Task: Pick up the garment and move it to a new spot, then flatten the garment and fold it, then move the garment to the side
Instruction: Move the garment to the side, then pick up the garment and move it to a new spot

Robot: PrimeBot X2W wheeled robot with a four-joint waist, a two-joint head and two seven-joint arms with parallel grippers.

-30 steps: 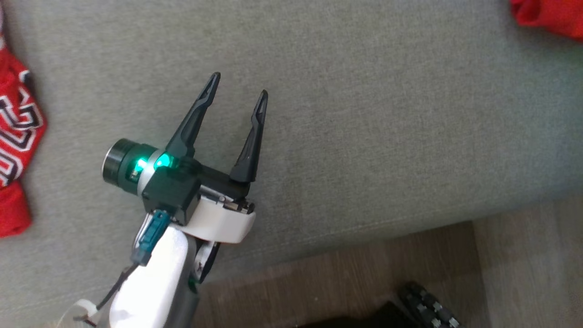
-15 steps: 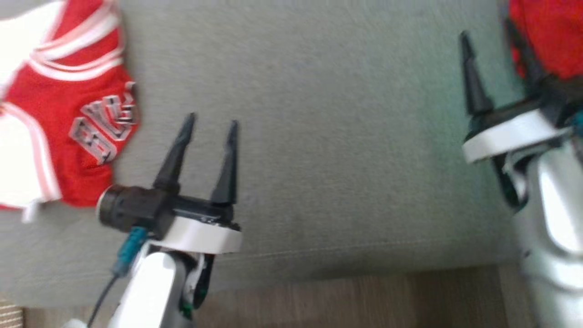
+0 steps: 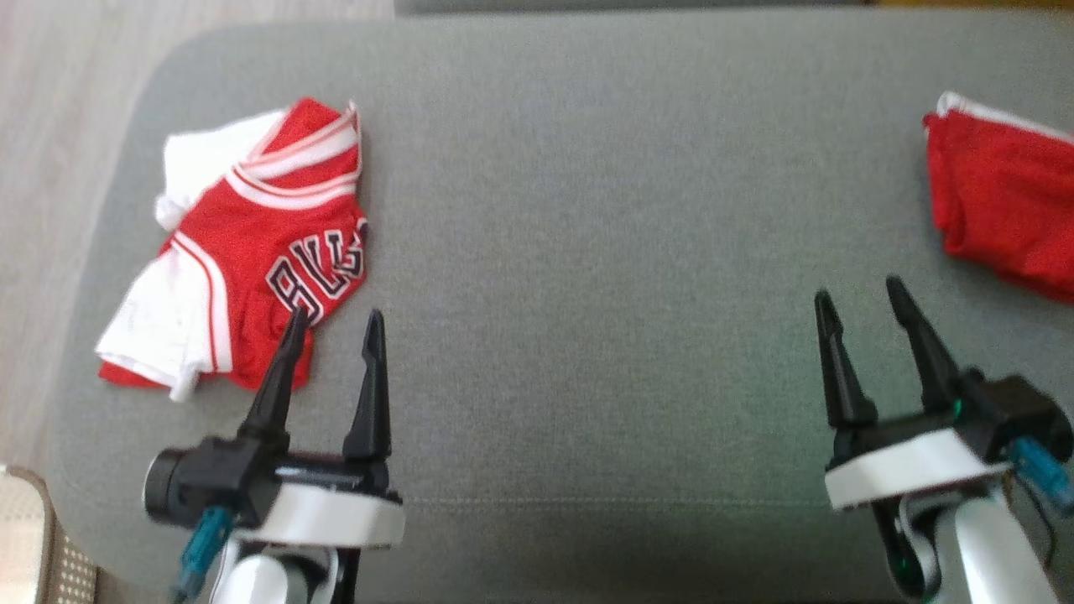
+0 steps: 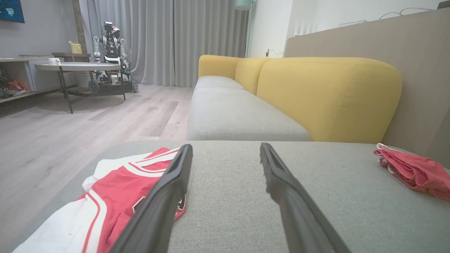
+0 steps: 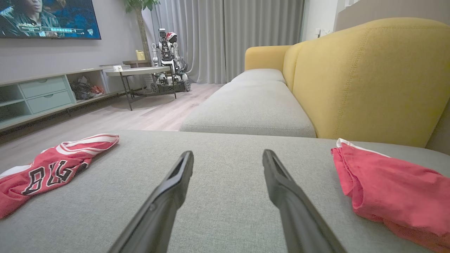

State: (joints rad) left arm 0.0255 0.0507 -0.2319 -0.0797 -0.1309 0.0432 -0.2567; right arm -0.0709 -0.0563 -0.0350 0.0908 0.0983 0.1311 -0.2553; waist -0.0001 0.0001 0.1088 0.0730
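Note:
A crumpled red and white jersey garment [image 3: 252,243] lies at the left end of the grey cushion [image 3: 587,252]; it also appears in the left wrist view [image 4: 116,189] and the right wrist view [image 5: 45,172]. My left gripper [image 3: 336,312] [image 4: 225,145] stands open at the jersey's near right edge, its left finger crossing the hem in the picture, nothing between its fingers. My right gripper [image 3: 857,287] [image 5: 228,151] is open and empty over bare cushion. A second red garment [image 3: 1007,201] [image 4: 415,172] [image 5: 393,196] lies folded at the far right.
Pale wooden floor [image 3: 50,126] borders the cushion's left end. Beyond the cushion are a grey sofa seat [image 4: 239,116] with a yellow backrest [image 4: 330,98]. Farther off stand a round table [image 4: 77,66] and another robot [image 4: 110,52].
The head camera has swung, so the whole picture has shifted: both grippers and both garments now lie in it. Both grippers stay open.

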